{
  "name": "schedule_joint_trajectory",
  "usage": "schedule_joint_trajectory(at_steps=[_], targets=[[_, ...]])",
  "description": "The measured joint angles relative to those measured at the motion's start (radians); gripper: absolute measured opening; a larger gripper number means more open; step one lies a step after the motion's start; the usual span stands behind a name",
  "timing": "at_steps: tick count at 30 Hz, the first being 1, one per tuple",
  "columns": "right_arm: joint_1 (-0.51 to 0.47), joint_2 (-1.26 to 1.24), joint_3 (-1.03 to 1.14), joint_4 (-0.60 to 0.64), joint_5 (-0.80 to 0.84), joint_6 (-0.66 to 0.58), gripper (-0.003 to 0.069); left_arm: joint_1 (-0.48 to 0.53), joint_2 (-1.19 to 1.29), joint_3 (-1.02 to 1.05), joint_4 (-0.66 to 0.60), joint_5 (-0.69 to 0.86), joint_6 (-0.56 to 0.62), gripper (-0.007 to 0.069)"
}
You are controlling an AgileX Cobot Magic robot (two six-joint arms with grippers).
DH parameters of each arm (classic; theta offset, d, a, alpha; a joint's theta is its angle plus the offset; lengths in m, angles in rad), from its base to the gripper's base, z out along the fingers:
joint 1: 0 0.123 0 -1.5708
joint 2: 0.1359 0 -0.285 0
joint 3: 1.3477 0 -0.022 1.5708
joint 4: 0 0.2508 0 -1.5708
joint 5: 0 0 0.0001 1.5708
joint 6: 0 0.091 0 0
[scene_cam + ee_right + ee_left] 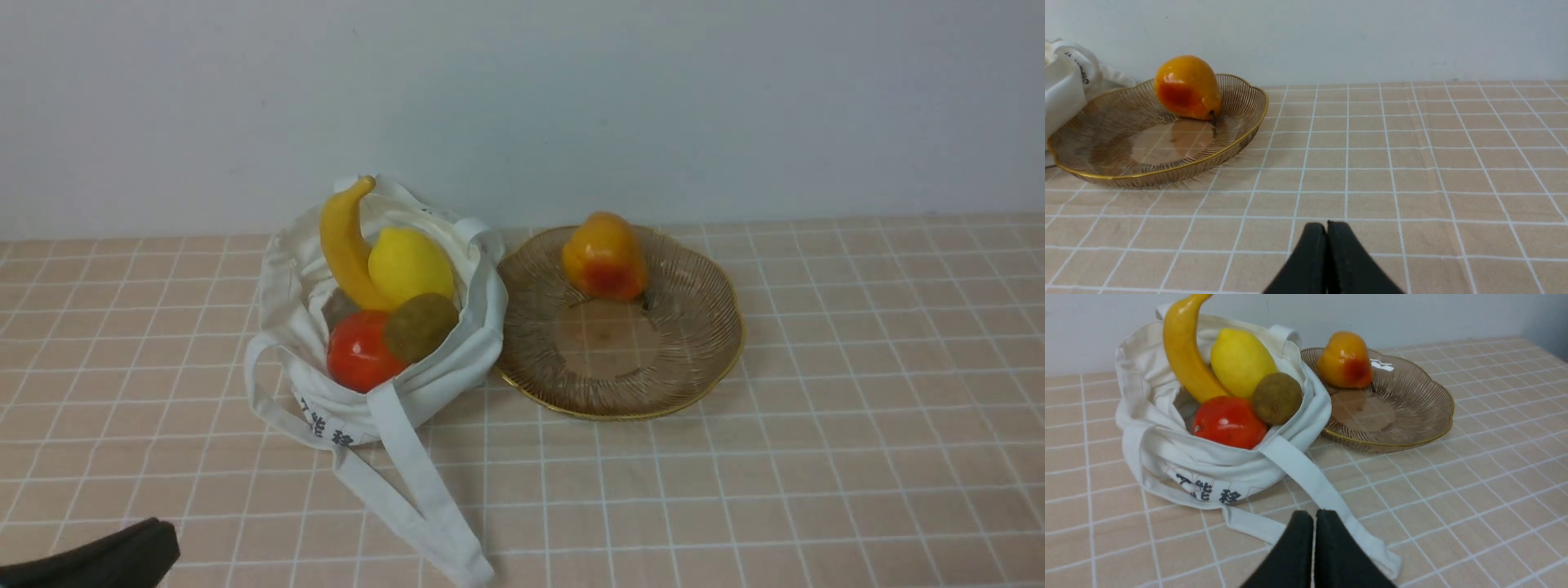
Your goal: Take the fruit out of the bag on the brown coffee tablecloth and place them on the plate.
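The bag (482,359) sits on the cloth (857,367), its mouth open and one strap (433,490) trailing toward the robot. Four fruits show in it: the banana (344,245) stands up against the far side, its tip above the bag's edge; the lemon (410,265) leans just beside it, to the right; the red fruit (359,351) lies nearest the robot; and the kiwi (420,327) rests against the red fruit, in front of the lemon. Dark characters (1208,490) are printed on the bag's near side, below the red fruit.

The plate (694,392) is immediately right of the bag, and the pear (606,257) lies in it, toward the far rim, with its red blush facing the robot.

The left claw (1314,514) is closed, its two tips together and nothing between them, well short of the fruit. The right claw (1327,224) is closed too, its tips together and empty, well apart from the plate. Behind the cloth rises a pale wall (522,106).
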Motion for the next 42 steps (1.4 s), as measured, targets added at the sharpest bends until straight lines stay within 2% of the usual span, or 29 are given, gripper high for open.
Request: schedule_joint_trajectory(at_steps=[10, 14, 19, 24, 27, 31, 36, 42], targets=[[0.000, 0.000, 0.000, 0.000, 0.000, 0.000, -0.0015, 0.000, -0.064, 0.101, 0.009, 0.007, 0.000, -0.0008], [0.000, 0.000, 0.000, 0.000, 0.000, 0.000, -0.0015, 0.003, -0.065, 0.114, 0.049, -0.021, 0.000, -0.0008], [0.000, 0.000, 0.000, 0.000, 0.000, 0.000, -0.0015, 0.095, -0.065, 0.152, 0.076, -0.053, 0.001, -0.0008], [0.000, 0.000, 0.000, 0.000, 0.000, 0.000, -0.0015, 0.281, -0.090, 0.215, 0.076, -0.071, 0.018, -0.0008], [0.000, 0.000, 0.000, 0.000, 0.000, 0.000, -0.0015, 0.331, -0.148, 0.220, 0.089, -0.075, 0.022, -0.0008], [0.000, 0.000, 0.000, 0.000, 0.000, 0.000, -0.0015, 0.356, -0.222, 0.220, 0.119, -0.048, 0.033, -0.0008], [0.000, 0.000, 0.000, 0.000, 0.000, 0.000, -0.0015, 0.357, -0.235, 0.220, 0.131, 0.024, 0.036, -0.0008], [0.000, 0.000, 0.000, 0.000, 0.000, 0.000, -0.0015, 0.357, -0.235, 0.220, 0.131, 0.041, 0.037, -0.0008]])
